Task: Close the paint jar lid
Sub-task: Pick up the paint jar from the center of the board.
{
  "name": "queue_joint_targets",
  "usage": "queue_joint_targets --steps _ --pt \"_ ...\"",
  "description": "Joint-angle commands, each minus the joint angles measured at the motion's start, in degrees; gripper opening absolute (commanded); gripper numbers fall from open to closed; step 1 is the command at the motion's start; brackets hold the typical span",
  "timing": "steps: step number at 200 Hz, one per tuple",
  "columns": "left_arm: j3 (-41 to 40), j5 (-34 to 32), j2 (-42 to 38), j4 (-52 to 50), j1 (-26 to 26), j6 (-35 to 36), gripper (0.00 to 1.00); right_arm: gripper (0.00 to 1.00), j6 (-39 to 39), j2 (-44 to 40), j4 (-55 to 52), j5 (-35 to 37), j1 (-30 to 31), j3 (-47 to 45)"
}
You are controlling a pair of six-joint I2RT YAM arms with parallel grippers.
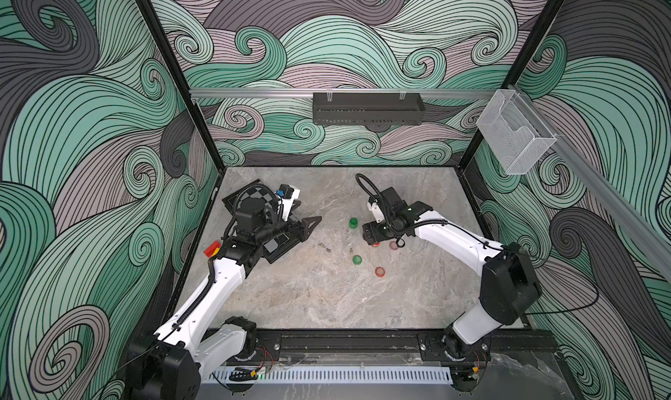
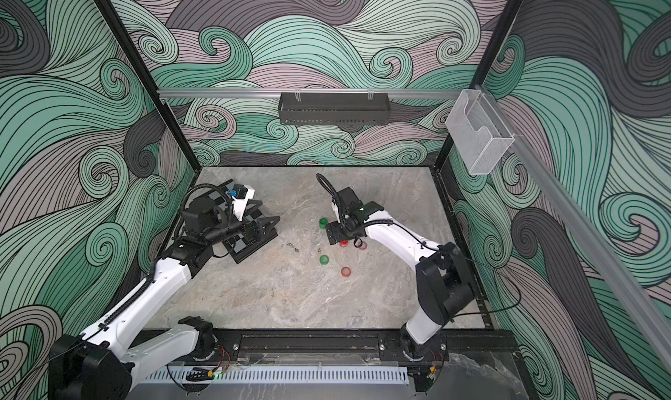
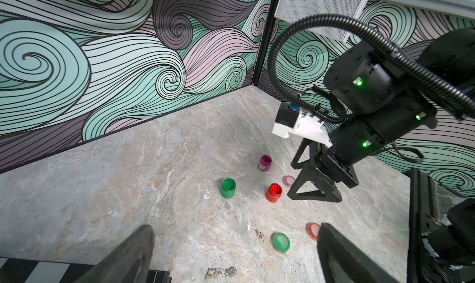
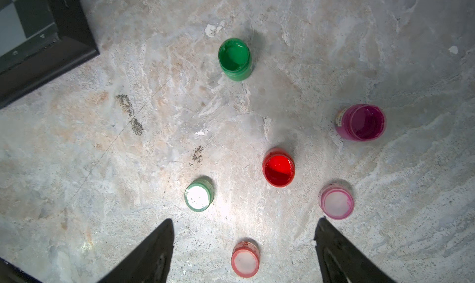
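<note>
Far left: black-framed checkered board (image 1: 279, 249) flat on the grey marble-patterned tabletop (image 1: 308, 300), with the left gripper (image 3: 234, 226) poised just past its right edge, jaws spread wide, nothing between them. Next, toward the middle: small round green plastic paint jar (image 4: 235, 59), upright, uncapped, green paint inside. Nearer the robot's base, well apart from that jar: round green plastic lid (image 4: 199, 194), lying flat with its pale face up. Further right: small round red plastic paint jar (image 4: 279, 167), upright, uncapped, glossy red paint inside, standing between the green lid and a pink-rimmed round lid (image 4: 336, 202), the latter near it and also pale face up. Toward the base from the red jar: round red plastic lid (image 4: 245, 258), flat on the tabletop, pale face up, apart from every jar. Beyond the pink-rimmed lid: small round purple plastic paint jar (image 4: 361, 122), upright, uncapped, dark magenta paint inside; hidden under the arm in both top views. Close over the red jar: right gripper (image 4: 244, 220), pointing down at the tabletop, jaws apart, gripping nothing. Far right, hung on the wall rail: pale mesh bin (image 1: 515, 136).
</note>
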Motion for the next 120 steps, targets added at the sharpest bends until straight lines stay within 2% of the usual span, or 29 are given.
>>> queue_joint_targets --steps 1,69,120 --pt "-0.3 -2.2 -1.8 1.3 -0.2 0.3 0.99 0.79 2.0 3.4 -0.4 2.3 0.8 2.1" --pt "-0.4 -2.1 -2.5 1.0 -0.2 0.3 0.99 0.69 4.9 9.8 -0.9 6.3 0.5 3.6" --pt "-0.2 -1.4 -2.5 1.0 -0.2 -0.2 0.99 0.62 5.7 12.7 -0.9 5.7 -0.7 4.8"
